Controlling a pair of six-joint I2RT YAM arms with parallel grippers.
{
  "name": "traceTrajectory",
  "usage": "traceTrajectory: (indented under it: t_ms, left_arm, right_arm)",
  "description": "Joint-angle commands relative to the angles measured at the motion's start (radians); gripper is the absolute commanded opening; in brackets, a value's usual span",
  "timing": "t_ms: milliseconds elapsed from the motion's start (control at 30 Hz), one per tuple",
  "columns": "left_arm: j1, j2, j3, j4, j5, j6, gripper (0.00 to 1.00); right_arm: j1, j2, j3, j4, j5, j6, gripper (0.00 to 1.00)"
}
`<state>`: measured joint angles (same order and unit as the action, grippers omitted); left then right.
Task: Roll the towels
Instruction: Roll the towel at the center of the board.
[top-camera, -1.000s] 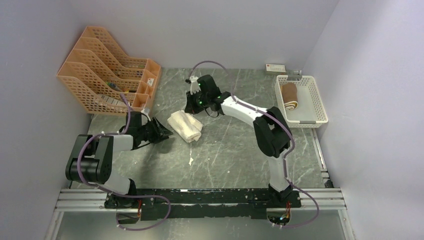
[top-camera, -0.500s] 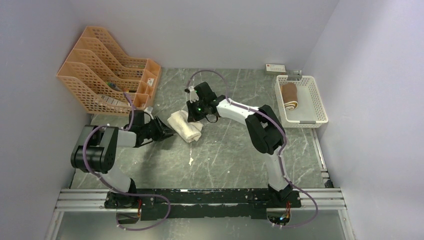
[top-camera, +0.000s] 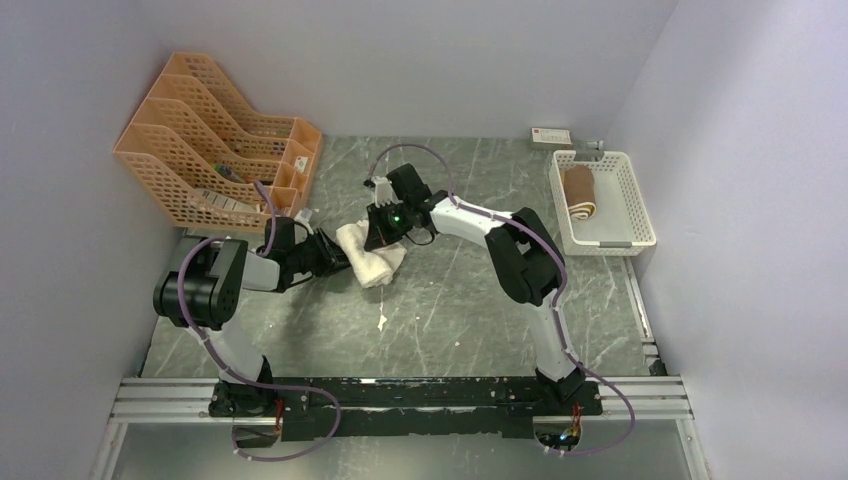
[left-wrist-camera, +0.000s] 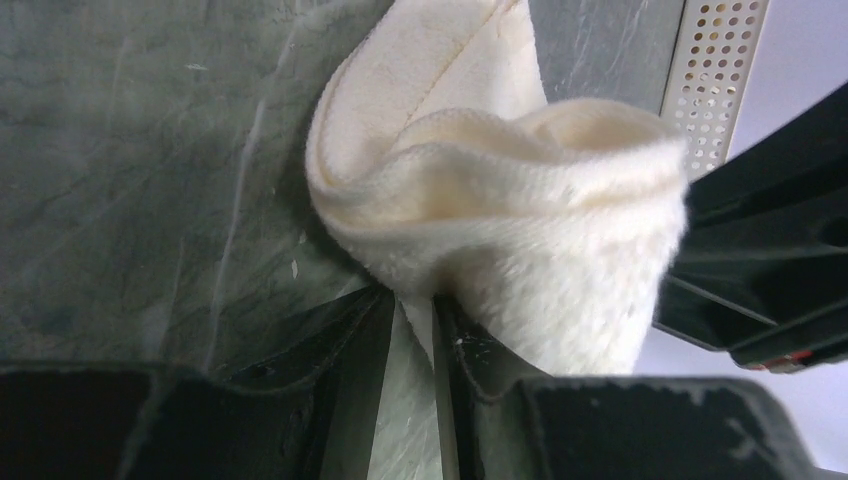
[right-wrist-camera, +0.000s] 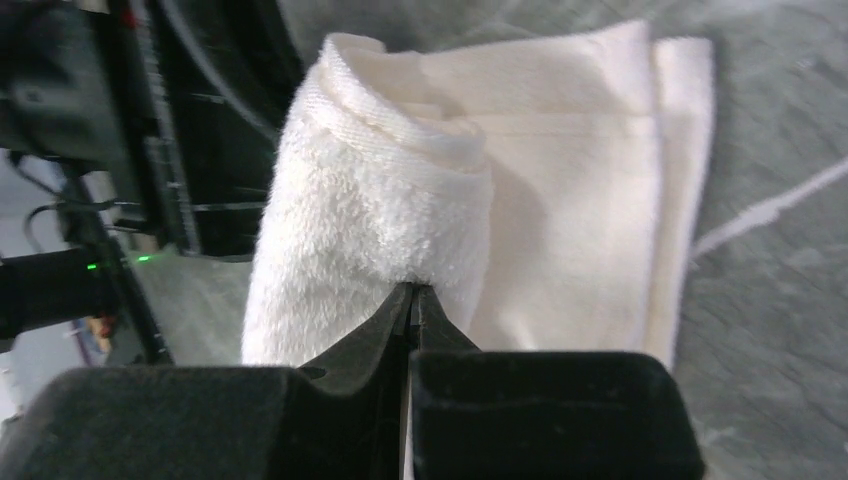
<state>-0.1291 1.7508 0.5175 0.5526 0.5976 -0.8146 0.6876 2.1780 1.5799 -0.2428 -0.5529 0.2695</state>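
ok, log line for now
cream towel: half rolled | right gripper: shut, at roll | left gripper: at towel edge | brown towel: rolled, in basket

cream towel (left-wrist-camera: 500, 230): top cut off at view's upper edge; lower end hidden behind left gripper (left-wrist-camera: 410, 300)
orange rack (top-camera: 215, 140) contents: too small to tell
small box (top-camera: 551, 136), far edge of table (top-camera: 460, 300): print unreadable

Cream towel (left-wrist-camera: 500, 200) fills about a quarter of the frame, doubled over into a fat, fuzzy bulge with a stitched edge curving across the top. It's lying on the grey-green marble table (left-wrist-camera: 130, 150). The left gripper (left-wrist-camera: 411, 298) pokes up from the bottom, tips right against the cloth with a slim gap between them; can't tell if anything's pinched. On the right there's black hardware (left-wrist-camera: 760, 250) touching the towel, and a white perforated panel (left-wrist-camera: 715, 70) up top.
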Motion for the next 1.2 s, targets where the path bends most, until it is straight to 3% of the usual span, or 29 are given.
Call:
traceTrajectory:
  t_ms: [0,433,933,1167]
  left_arm:
    - [-0.014,0.058,-0.024,-0.106,-0.085,0.042,0.37]
    - [-0.015,-0.09,-0.081,-0.166,-0.067,0.028,0.36]
    - [-0.018,-0.413,-0.127,-0.421,-0.083,0.054,0.37]
    - [-0.018,-0.363,-0.109,-0.382,-0.084,0.053,0.36]
  right_arm:
    - [0.001,0.012,0.052,0.053,-0.146,0.047,0.0]
    - [-0.005,0.111,0.063,0.146,-0.236,0.111,0.0]
    - [0.003,0.201,0.162,0.177,-0.34,0.166,0.0]
    - [0.012,0.233,0.148,0.226,-0.345,0.19,0.0]
